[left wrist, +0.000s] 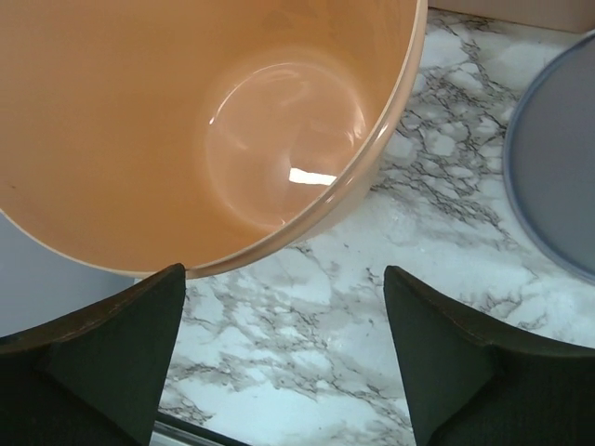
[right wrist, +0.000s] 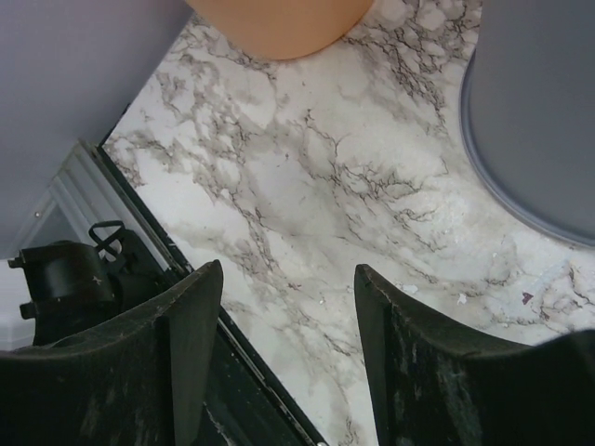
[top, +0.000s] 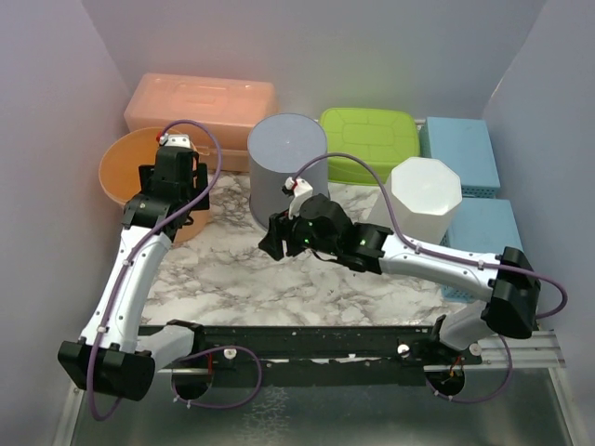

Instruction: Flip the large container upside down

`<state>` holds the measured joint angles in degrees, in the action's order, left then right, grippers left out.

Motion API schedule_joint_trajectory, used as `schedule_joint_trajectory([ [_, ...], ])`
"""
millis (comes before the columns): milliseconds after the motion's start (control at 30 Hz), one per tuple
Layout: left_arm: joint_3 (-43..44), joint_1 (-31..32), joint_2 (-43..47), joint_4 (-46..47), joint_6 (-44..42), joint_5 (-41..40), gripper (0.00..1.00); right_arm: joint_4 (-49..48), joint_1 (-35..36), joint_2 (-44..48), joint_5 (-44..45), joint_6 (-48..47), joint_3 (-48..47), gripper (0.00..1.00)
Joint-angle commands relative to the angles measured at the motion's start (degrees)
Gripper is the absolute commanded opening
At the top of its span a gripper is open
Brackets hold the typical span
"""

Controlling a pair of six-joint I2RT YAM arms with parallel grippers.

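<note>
The large orange container [top: 116, 172] stands mouth-up at about nine o'clock on the marble table [top: 279, 279], close to the left wall. Its base shows clean and bare in the left wrist view, so the flip is not yet done.

The left gripper [left wrist: 284, 274] hovers over the tub's near rim with its jaws wide and nothing between them. In that view the rim curves from seven o'clock up to one o'clock. Both fingertips [left wrist: 139, 316] sit just outside it, over the marble.

A good grasp likely needs the hand to shift toward twelve o'clock in that view, so one finger drops inside the wall and the other stays outside. The jaws can then close firmly on the thin wall before any lift. The smooth, glossy plastic may slip, so a deep bite below the lip looks safer than a pinch at the edge.

The grey container [top: 286, 163] stands at the tub's three o'clock, near but apart. The tub probably needs lifting clear before the wrist rolls, and the swing is best kept toward open marble at five o'clock.

The right gripper [right wrist: 286, 269] hangs over the middle of the table, jaws moderately apart and holding nothing. It could steady the far wall if the tub swings.
</note>
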<state>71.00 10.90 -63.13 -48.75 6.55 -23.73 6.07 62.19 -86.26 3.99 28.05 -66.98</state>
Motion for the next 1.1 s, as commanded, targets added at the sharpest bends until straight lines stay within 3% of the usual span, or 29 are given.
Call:
schedule_joint_trajectory([
  [0,1.0,0.0,-3.2,1.2,-0.5,-1.6,0.79,0.0,0.3,3.4,2.4,0.7,2.0,0.63],
  [67,1.2,0.0,-3.5,0.8,0.3,-1.9,0.75,-0.3,0.3,4.4,2.8,1.3,3.1,0.64],
  [200,3.4,0.0,-1.1,2.7,-0.1,0.2,0.78,-0.2,0.3,5.9,3.6,2.6,4.9,0.64],
  [400,8.4,0.0,1.8,6.0,-1.5,-0.5,0.99,-0.1,0.3,7.6,4.4,3.2,6.4,0.64],
  [967,6.8,-1.1,-10.8,2.2,-1.7,2.7,0.98,3.6,0.3,16.4,9.0,1.6,9.0,0.67],
  [1067,6.7,-1.4,-12.4,1.6,-1.9,2.8,0.90,4.5,0.3,18.4,9.5,1.3,9.6,0.67],
])
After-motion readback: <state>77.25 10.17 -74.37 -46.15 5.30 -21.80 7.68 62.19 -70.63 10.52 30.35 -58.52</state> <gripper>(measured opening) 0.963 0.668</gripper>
